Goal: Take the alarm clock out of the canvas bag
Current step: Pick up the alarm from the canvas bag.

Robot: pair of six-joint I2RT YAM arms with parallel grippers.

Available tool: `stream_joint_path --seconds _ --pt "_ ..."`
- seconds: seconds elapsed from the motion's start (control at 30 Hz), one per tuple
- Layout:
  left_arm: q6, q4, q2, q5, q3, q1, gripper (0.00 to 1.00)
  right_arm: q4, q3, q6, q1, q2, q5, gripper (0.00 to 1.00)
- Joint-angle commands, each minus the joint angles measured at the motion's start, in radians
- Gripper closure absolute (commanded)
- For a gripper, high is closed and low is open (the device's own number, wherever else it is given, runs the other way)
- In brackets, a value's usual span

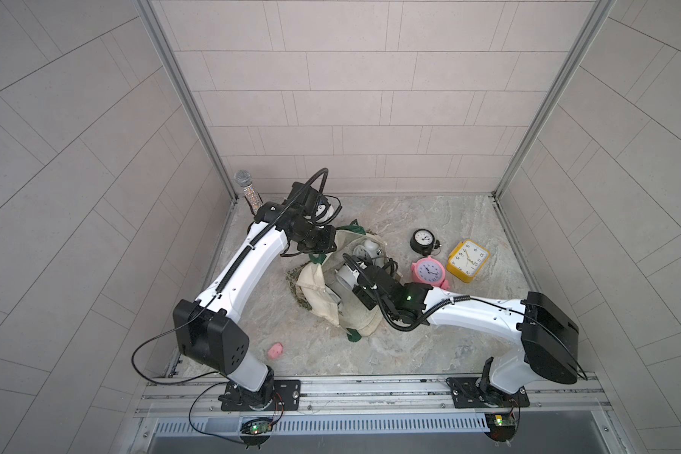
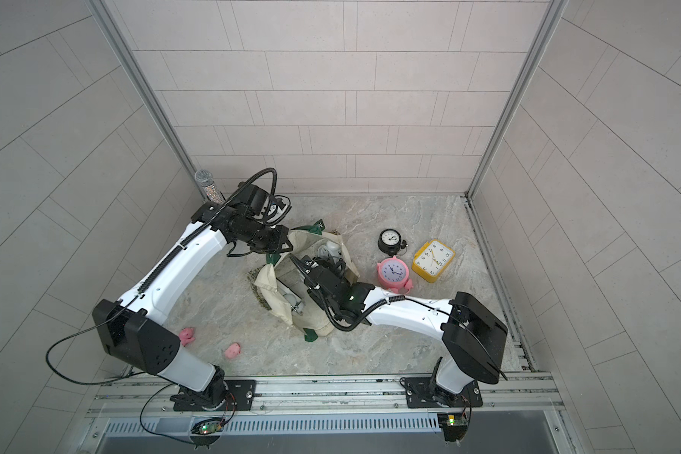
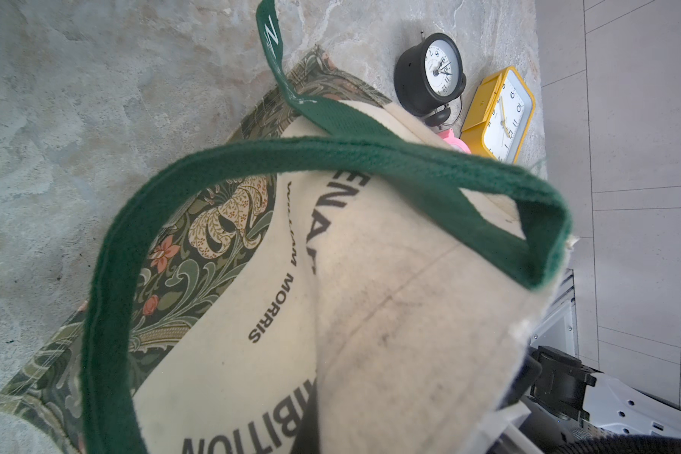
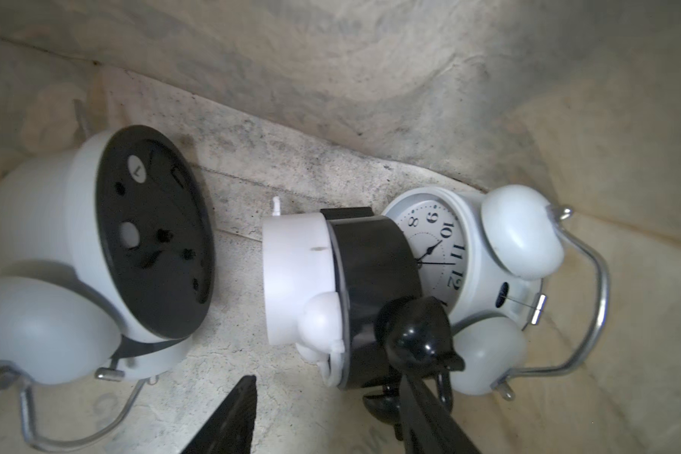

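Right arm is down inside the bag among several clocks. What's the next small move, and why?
Probably nudge the right gripper a little further in, so its open jaws straddle the black-and-white clock. That clock lies directly ahead, between the white clock showing its back and the white clock showing its face. The left gripper holds the mouth of the canvas bag open.

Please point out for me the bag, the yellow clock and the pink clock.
bag (image 3: 370,314): left wrist view, on its cream side.
yellow clock (image 1: 469,257): in a top view, on its white face.
pink clock (image 1: 428,271): in a top view, on its dial.
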Motion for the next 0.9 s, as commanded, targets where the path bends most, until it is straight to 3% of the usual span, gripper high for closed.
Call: stream_joint_path --seconds 0.0,0.5,0.87 --pt "0.013 0.015 0.002 0.01 -0.004 0.005 1.0 -0.031 0.011 0.015 -0.023 -0.02 0.034 0.4" --pt "0.013 0.015 0.008 0.015 -0.003 0.005 1.0 -0.053 -0.014 -0.014 -0.07 -0.138 -0.016 0.36" --pt "0.011 0.012 0.007 0.016 -0.002 0.004 1.0 -0.058 0.017 -0.025 -0.13 -0.046 -0.059 0.42"
